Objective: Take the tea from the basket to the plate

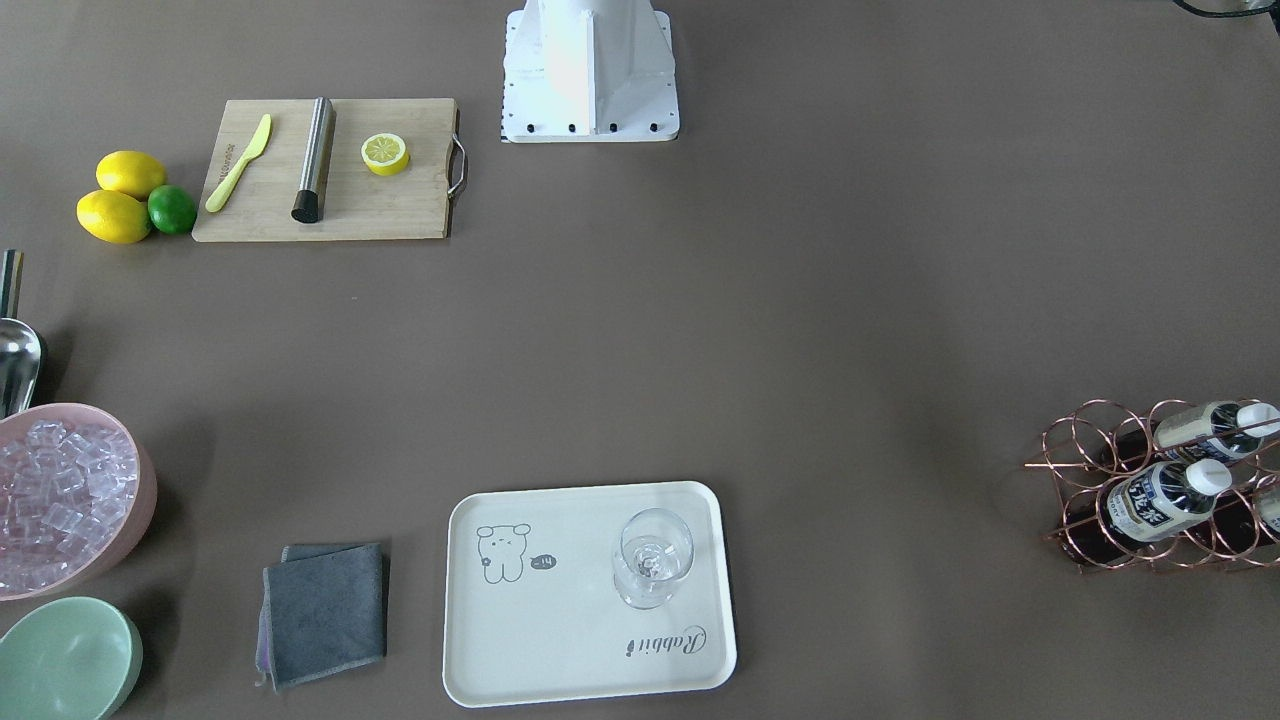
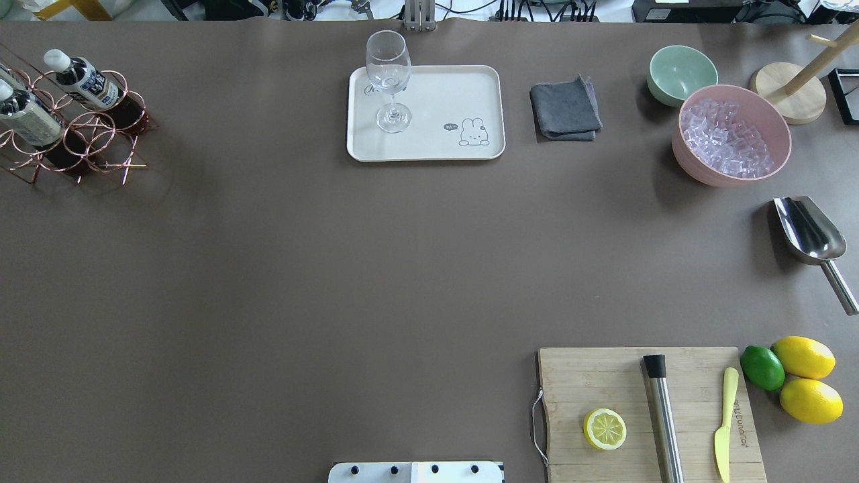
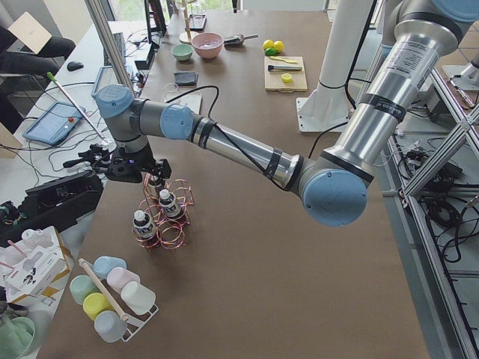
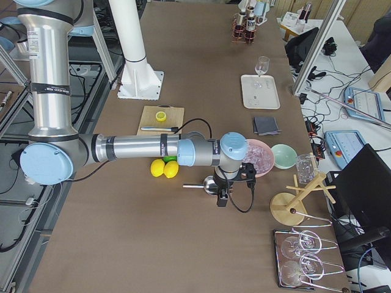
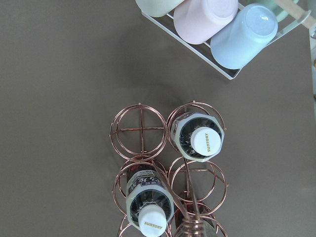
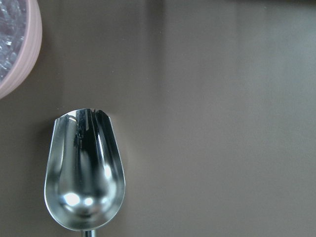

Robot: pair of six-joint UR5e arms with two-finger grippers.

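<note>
One tea bottle point(image 5: 197, 139): small, clear plastic, reddish-brown liquid, white screw cap, black-and-white label; from my seat it stands upright in a cell of the copper-coloured wire basket point(image 5: 139, 129), right under the left gripper point(image 3: 155, 178).
Second bottle point(image 5: 148, 202): same make, in the cell diagonally next to the first, also below that gripper.
Basket cells: ring-shaped; the one beside the tea bottle holds nothing.
Left gripper: hangs just above the basket; only the side camera catches it, so I cannot tell if its jaws are parted or closed.
Plate point(image 2: 436, 94): cream-white rectangular tray with a small animal drawing, well apart from both grippers; a clear stemmed wine glass point(image 2: 389, 80) stands on it.
Right gripper point(image 4: 223, 198): over the shiny steel scoop point(image 6: 84, 173), near the pink bowl of ice cubes point(image 6: 27, 59); its jaw state I cannot tell either.
</note>
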